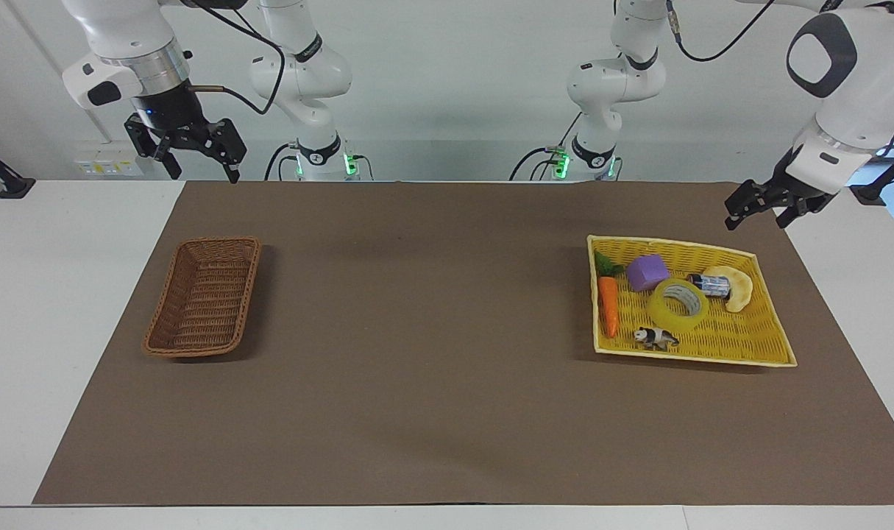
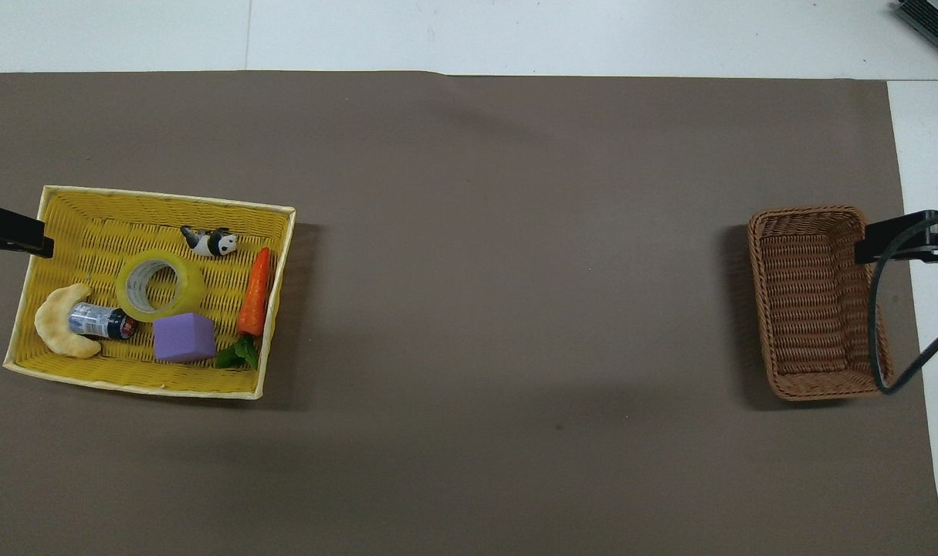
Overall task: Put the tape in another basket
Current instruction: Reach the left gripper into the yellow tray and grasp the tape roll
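The tape (image 1: 678,303), a yellow translucent roll with a pale core, lies flat in the yellow tray (image 1: 693,360), between a purple block and a toy panda. It also shows in the overhead view (image 2: 160,287). The brown wicker basket (image 1: 204,294) stands empty toward the right arm's end of the table, also in the overhead view (image 2: 816,301). My left gripper (image 1: 760,219) is open and empty, raised over the mat just off the tray's edge. One of its fingers (image 2: 13,234) shows in the overhead view. My right gripper (image 1: 202,172) is open and waits high, off the mat's edge near the brown basket.
The yellow tray (image 2: 152,199) also holds a purple block (image 2: 183,337), a toy carrot (image 2: 254,293), a toy panda (image 2: 210,242), a small dark can (image 2: 102,322) and a pale crescent (image 2: 55,328). A black cable (image 2: 878,309) hangs over the brown basket's side.
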